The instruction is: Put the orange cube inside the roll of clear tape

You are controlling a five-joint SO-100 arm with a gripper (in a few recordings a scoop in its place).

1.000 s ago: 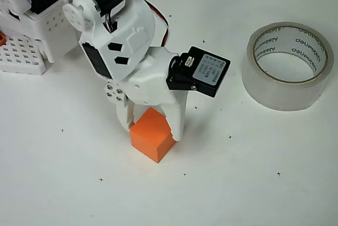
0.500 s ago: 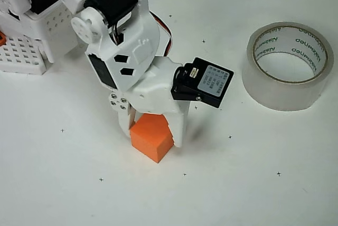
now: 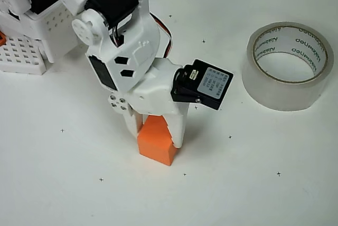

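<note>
In the overhead view the orange cube [image 3: 156, 140] sits on the white table, low and left of centre. My white gripper [image 3: 157, 131] comes down on it from above, its two fingers pressed against the cube's left and right sides, shut on it. The upper part of the cube is hidden under the gripper body. The roll of clear tape [image 3: 288, 65] lies flat at the upper right, hole up, with green lettering on its whitish core, well apart from the cube.
The arm's white base [image 3: 29, 25] with perforated blocks fills the upper left corner. The black servo [image 3: 202, 84] on the gripper juts to the right. Small black cross marks dot the white table [image 3: 253, 184].
The fingers have closed onto the cube. The cube has turned and shifted slightly right and down between them. The arm has leaned a little further over it.
</note>
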